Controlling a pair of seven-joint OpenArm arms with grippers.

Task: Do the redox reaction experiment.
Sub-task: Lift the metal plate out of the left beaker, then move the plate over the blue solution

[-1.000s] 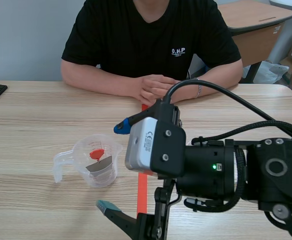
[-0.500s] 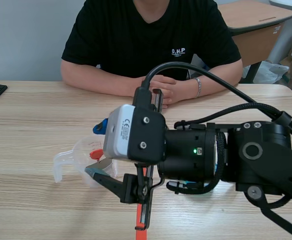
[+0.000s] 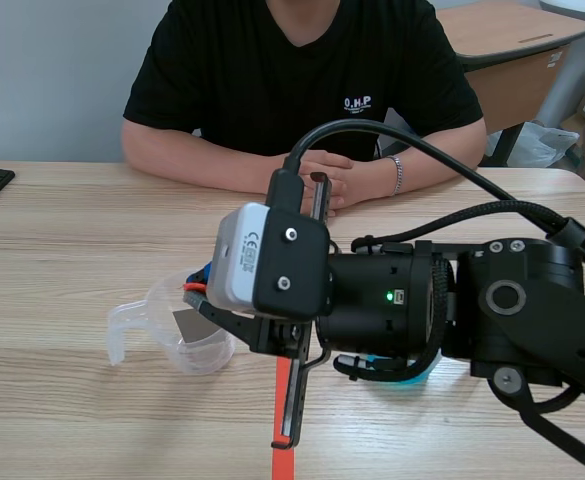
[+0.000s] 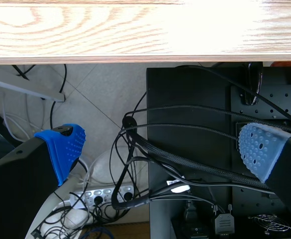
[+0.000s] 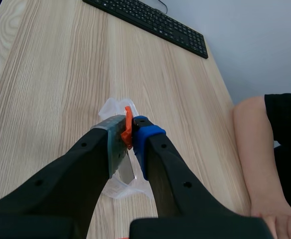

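The right arm (image 3: 492, 310) is reaching in low from the right, past the middle of the desk (image 3: 52, 250), with the right jaws hanging over the mouth of a clear plastic measuring cup (image 3: 157, 320); the cup is standing upright on the desk, just left of the orange tape line (image 3: 284, 462), its handle pointing toward the robot's left; in the right wrist view the right jaws are pressing almost together, the grey-green pad (image 5: 114, 144) and the blue pad (image 5: 144, 135) pinching a small orange-red clip (image 5: 128, 125) between them; under the clip a grey metal sheet (image 3: 186, 325) is sitting inside the cup, tilted against its wall; whether the sheet is hanging from the clip or resting on the cup's bottom cannot be told; the left jaws are standing spread wide, one blue pad (image 4: 63, 147) on one side and a paler one (image 4: 259, 149) on the other, gripping nothing; they are hanging beyond the desk's near edge, facing a black cabinet (image 4: 195, 99), a tangle of cables (image 4: 135, 164) and a power strip (image 4: 105, 194) on the floor; a person (image 3: 302, 70) in a black T-shirt is sitting across the desk, resting clasped hands (image 3: 327, 180) on it beyond the right arm; a black keyboard (image 5: 150, 25) is lying near the desk's left edge, well apart from the cup
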